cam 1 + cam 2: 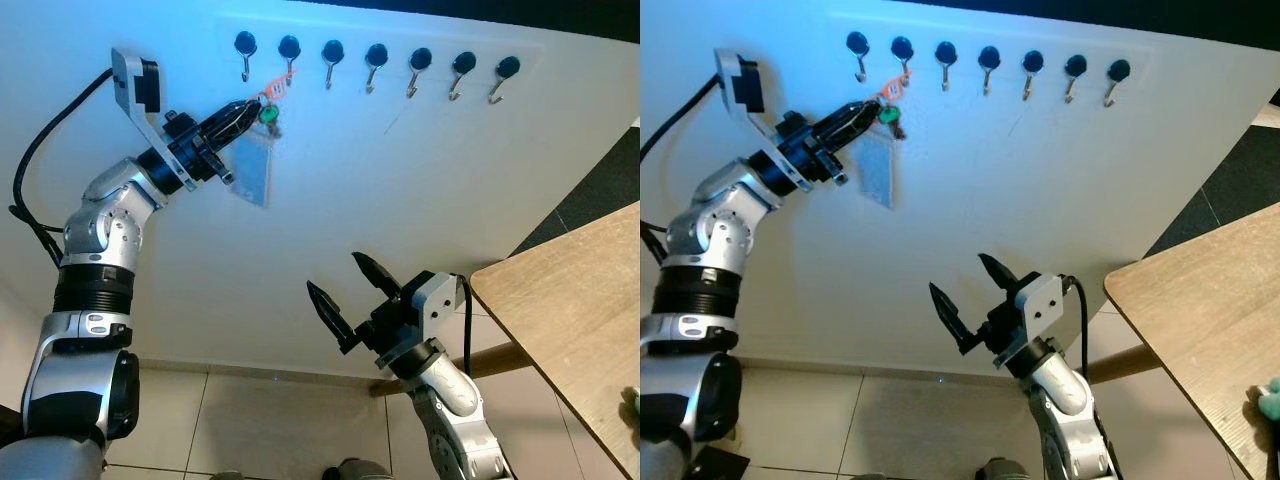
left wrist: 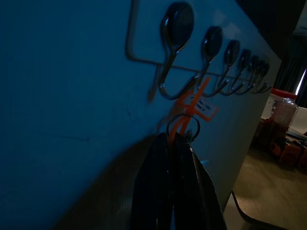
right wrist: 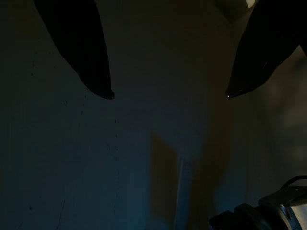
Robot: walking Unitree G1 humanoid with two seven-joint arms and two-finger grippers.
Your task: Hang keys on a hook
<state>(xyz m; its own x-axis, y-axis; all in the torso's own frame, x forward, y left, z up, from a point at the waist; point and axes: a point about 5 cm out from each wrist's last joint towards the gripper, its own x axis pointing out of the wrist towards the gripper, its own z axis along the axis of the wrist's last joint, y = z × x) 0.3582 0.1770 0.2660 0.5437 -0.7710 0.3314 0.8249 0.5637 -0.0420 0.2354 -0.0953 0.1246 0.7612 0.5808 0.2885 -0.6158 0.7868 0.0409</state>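
Observation:
A row of several metal hooks with black knobs [image 1: 376, 54] runs along the white wall. My left gripper [image 1: 247, 108] is raised to the wall just below the second hook from the left [image 1: 289, 52] and is shut on the keys [image 1: 268, 114], which have a green head. In the left wrist view the shut fingers [image 2: 175, 177] hold the key ring [image 2: 183, 128]. An orange tag [image 2: 193, 101] reaches up to that hook; whether it hangs on it I cannot tell. My right gripper [image 1: 333, 272] is open low down, pointing at the bare wall, holding nothing.
A wooden table [image 1: 575, 320] stands at the right, its corner close to my right arm, with a small teal thing [image 1: 632, 402] at its edge. Tiled floor [image 1: 250, 420] lies below the wall. A pale bluish rectangle [image 1: 250, 170] shows on the wall under the keys.

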